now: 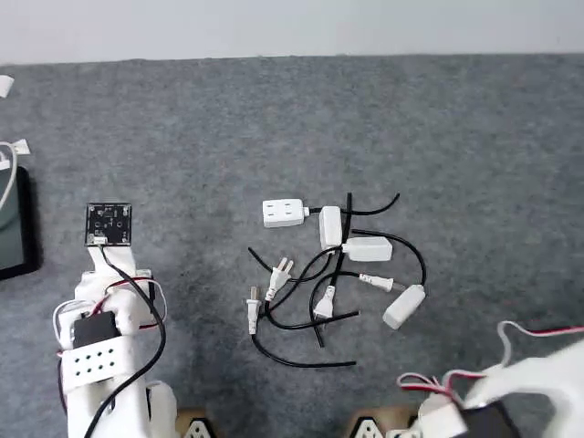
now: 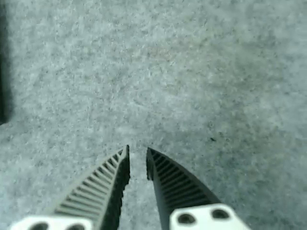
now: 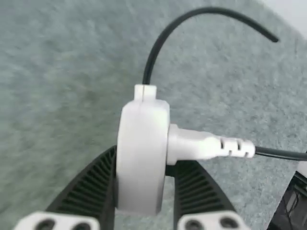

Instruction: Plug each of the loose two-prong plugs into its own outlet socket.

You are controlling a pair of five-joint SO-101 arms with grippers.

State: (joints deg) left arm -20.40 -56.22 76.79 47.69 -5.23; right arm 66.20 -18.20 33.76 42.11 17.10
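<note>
In the high view a tangle of black cords lies mid-table with several white sockets, among them a block (image 1: 283,213) and a socket (image 1: 404,307). Loose two-prong plugs (image 1: 279,276) (image 1: 252,307) (image 1: 325,306) lie left of centre. In the right wrist view my right gripper (image 3: 144,165) is shut on a white outlet socket (image 3: 142,148). A white plug (image 3: 211,145) with a black cord sits in the socket's side, and a short black cable (image 3: 192,17) leaves its end. My left gripper (image 2: 137,150) is shut over bare carpet, holding nothing. The left arm (image 1: 109,301) stands at the table's left front.
A dark flat device (image 1: 14,224) lies at the left edge of the grey carpet (image 1: 456,128). The right arm's body (image 1: 538,379) stands at the front right corner. Open carpet stretches behind the cords and to their right.
</note>
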